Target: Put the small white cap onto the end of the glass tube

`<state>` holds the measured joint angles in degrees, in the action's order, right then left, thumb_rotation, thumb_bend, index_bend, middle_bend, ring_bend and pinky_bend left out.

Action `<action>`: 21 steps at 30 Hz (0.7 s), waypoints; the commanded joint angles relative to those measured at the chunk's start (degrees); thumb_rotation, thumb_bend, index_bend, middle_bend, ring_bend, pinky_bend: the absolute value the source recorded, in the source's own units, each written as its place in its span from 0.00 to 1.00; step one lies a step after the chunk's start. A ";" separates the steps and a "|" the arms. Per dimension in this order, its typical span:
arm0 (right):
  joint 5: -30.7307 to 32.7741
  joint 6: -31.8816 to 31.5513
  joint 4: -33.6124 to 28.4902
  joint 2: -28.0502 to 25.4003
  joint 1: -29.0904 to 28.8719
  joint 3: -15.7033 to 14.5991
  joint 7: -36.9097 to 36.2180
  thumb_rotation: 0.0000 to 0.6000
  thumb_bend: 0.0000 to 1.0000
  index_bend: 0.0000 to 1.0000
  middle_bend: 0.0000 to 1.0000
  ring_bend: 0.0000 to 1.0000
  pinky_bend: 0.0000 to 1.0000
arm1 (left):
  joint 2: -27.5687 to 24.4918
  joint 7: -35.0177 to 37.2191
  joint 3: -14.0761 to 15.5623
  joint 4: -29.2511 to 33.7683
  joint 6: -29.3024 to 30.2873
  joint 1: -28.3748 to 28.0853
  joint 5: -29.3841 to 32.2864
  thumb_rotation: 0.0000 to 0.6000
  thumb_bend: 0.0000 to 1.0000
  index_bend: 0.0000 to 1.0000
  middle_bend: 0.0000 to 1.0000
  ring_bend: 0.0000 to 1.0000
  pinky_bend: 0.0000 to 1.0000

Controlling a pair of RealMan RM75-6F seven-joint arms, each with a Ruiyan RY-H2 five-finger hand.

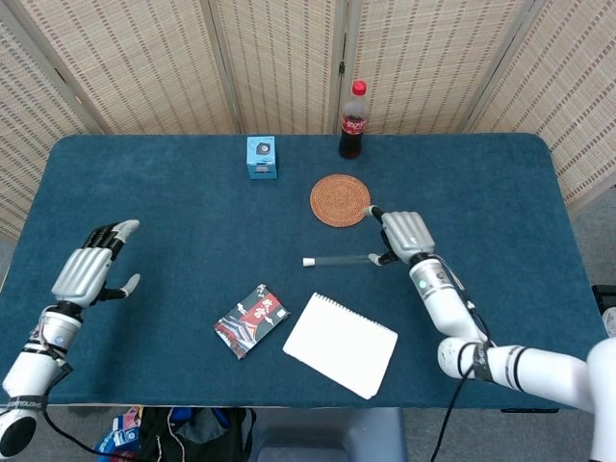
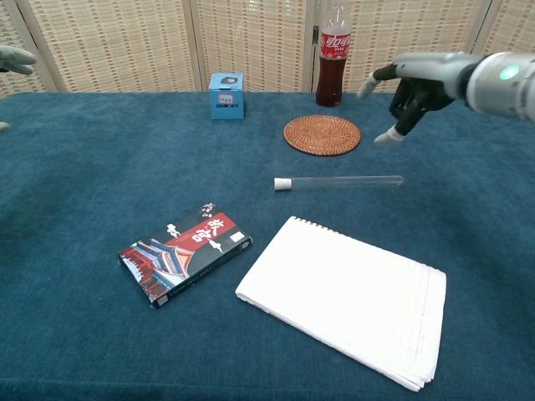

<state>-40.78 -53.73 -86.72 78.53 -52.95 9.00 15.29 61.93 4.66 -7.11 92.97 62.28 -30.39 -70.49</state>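
Observation:
The glass tube lies flat on the blue table, its left end wearing the small white cap. In the head view the tube and its cap lie between the coaster and the notepad. My right hand hovers above and to the right of the tube, fingers spread, holding nothing; the head view shows that hand just past the tube's right end. My left hand is raised over the table's left side, open and empty; only its fingertips reach the chest view's left edge.
A woven round coaster and a cola bottle stand behind the tube. A small blue box sits at the back. In front lie a white notepad and a dark printed booklet.

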 commanded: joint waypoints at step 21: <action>-36.53 -38.45 -16.38 -17.40 37.55 -14.40 -11.87 1.00 0.31 0.33 0.39 0.31 0.48 | 0.59 -7.43 3.94 3.89 23.26 16.39 -6.92 1.00 0.36 0.12 0.00 0.00 0.00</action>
<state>-75.29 -89.65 -102.20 62.06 -17.97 -4.04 3.18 62.19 -1.66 -3.64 95.87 84.13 -15.08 -76.14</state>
